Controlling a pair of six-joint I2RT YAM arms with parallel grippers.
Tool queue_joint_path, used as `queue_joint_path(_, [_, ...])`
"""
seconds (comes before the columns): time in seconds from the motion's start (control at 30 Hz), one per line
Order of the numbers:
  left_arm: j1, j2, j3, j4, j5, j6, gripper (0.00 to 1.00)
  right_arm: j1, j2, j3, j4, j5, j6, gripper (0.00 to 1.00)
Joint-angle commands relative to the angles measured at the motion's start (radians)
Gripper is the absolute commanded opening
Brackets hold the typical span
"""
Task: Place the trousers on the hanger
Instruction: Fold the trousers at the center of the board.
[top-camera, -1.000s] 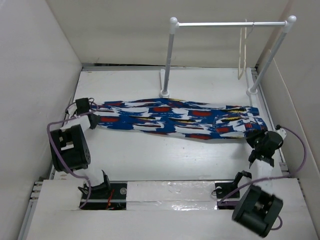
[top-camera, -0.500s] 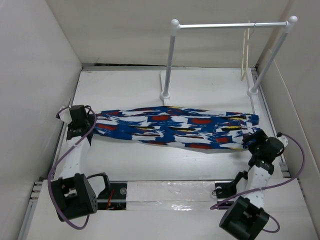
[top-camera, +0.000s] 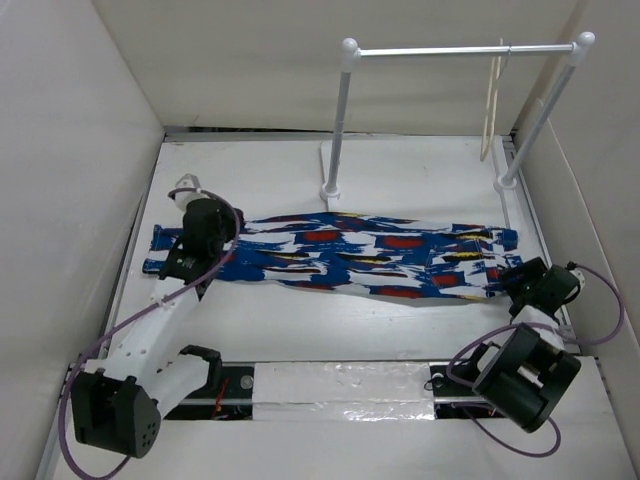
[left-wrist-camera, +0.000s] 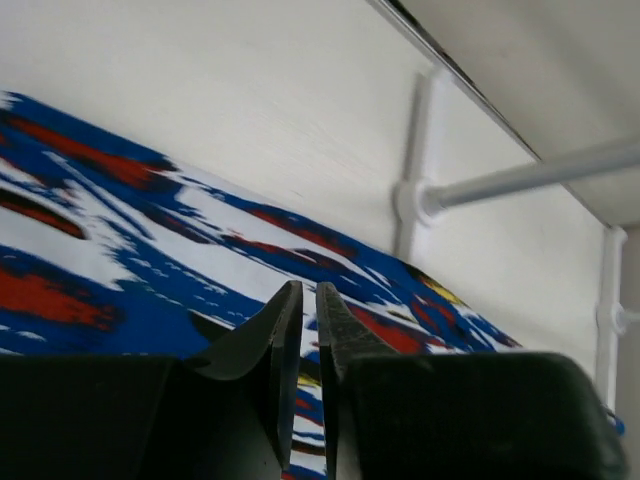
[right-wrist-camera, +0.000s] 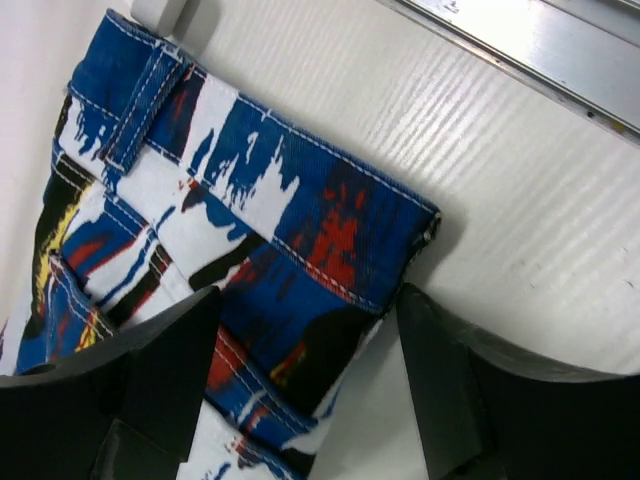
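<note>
The trousers (top-camera: 360, 250), blue with white, red and black streaks, lie flat across the table, legs to the left and waist to the right. My left gripper (top-camera: 222, 240) hangs above the leg part a little in from the cuffs. Its jaws (left-wrist-camera: 308, 290) are closed to a thin slit with printed cloth (left-wrist-camera: 120, 270) showing through it. My right gripper (top-camera: 520, 275) stands open at the waist end. In the right wrist view, the waistband corner (right-wrist-camera: 330, 230) lies between its spread fingers (right-wrist-camera: 160, 380), unclamped. The hanger (top-camera: 490, 100), thin and cream, hangs from the rail at the back right.
The white rail stand (top-camera: 460, 48) rises behind the trousers, with its post feet (top-camera: 330, 188) at the middle and the right wall. White walls close in the table on three sides. A metal track (right-wrist-camera: 540, 50) runs along the right edge.
My left gripper let go of the cuffs, moved right along the legs and closed again. The cuffs now lie flat at the left. My right gripper opened at the waistband.
</note>
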Motion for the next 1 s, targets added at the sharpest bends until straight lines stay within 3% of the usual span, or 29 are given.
queue_joint_path(0.0, [-0.121,-0.017,-0.021,0.117,-0.024,0.006,0.07,-0.005,0.068,0.032,0.129,-0.050,0.053,0.70])
queue_joint_path(0.07, [-0.229,0.018,-0.029,0.146,-0.038,0.003,0.00,-0.005,0.079,0.018,0.197,-0.061,0.068,0.48])
queue_joint_path(0.1, [-0.264,0.029,-0.041,0.158,-0.059,0.003,0.00,-0.005,0.078,0.006,0.218,-0.074,0.068,0.24])
queue_joint_path(0.17, [-0.374,0.062,-0.058,0.195,-0.099,0.006,0.00,-0.005,0.065,0.004,0.243,-0.111,0.048,0.00])
queue_joint_path(0.3, [-0.526,0.106,-0.100,0.252,-0.211,0.022,0.00,0.104,-0.122,0.000,0.209,-0.205,-0.010,0.00])
queue_joint_path(0.43, [-0.612,0.154,-0.127,0.272,-0.268,0.017,0.00,0.440,-0.350,0.022,0.017,-0.122,-0.108,0.00])
queue_joint_path(0.57, [-0.692,0.180,-0.161,0.289,-0.340,0.009,0.00,0.651,-0.497,0.068,-0.139,-0.039,-0.159,0.00])
queue_joint_path(0.7, [-0.766,0.210,-0.184,0.301,-0.386,-0.018,0.00,0.815,-0.559,0.172,-0.214,-0.001,-0.128,0.00])
queue_joint_path(0.97, [-0.850,0.368,-0.206,0.269,-0.424,-0.138,0.00,1.159,-0.498,0.436,-0.226,0.181,-0.130,0.00])
